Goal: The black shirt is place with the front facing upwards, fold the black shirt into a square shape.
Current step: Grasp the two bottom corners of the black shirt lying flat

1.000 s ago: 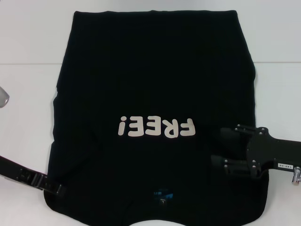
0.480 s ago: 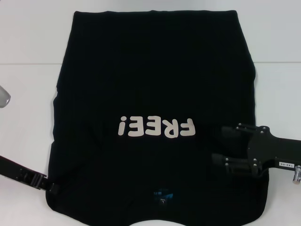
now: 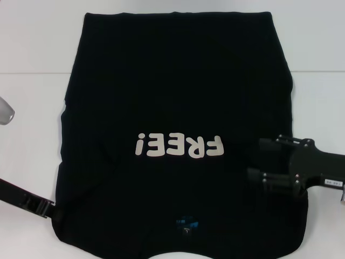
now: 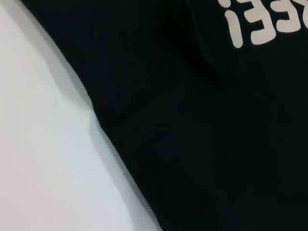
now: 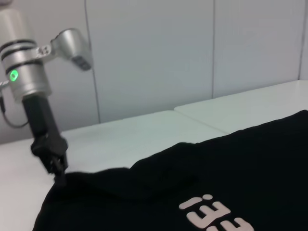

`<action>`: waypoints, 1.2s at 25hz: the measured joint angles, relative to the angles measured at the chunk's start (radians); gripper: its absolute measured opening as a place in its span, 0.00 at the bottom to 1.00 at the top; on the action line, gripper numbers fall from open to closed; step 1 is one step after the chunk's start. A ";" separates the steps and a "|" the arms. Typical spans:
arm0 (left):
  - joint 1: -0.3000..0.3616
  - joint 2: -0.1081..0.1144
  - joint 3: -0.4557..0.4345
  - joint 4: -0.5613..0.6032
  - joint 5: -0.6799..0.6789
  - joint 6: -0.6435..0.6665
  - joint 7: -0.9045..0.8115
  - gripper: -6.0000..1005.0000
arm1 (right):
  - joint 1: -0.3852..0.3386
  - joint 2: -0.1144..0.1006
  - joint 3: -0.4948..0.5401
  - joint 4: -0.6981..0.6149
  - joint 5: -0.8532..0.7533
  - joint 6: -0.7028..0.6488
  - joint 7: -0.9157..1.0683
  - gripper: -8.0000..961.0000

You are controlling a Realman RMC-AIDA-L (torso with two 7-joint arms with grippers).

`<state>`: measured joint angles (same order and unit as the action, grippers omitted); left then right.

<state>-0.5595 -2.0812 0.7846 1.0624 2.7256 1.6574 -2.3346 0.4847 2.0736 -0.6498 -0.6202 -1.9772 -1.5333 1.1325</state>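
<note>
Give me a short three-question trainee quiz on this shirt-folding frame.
1. True or false: the white lettering on the black shirt faces up.
2. Which gripper is at the shirt's near left edge: A) left gripper, B) right gripper?
3. What is the right gripper above: shirt or bare table?

Key: 1 true. 2 A; its tip meets the cloth edge. 3 The shirt; its fingers are spread over the near right part, by the neck label end.
</note>
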 joint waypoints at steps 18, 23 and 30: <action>-0.043 0.043 -0.037 -0.086 -0.043 0.025 0.015 0.02 | 0.243 -0.205 0.019 -0.357 -0.572 -0.206 1.241 0.86; -0.045 0.052 -0.038 -0.092 -0.063 0.034 0.018 0.03 | 0.323 -0.173 0.000 -0.344 -0.754 -0.284 1.277 0.86; -0.048 0.055 -0.043 -0.114 -0.064 0.030 0.030 0.03 | 0.354 -0.138 -0.105 -0.279 -0.763 -0.241 1.296 0.78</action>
<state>-0.6072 -2.0257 0.7415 0.9486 2.6615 1.6872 -2.3047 0.8390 1.9358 -0.7548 -0.8987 -2.7399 -1.7741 2.4289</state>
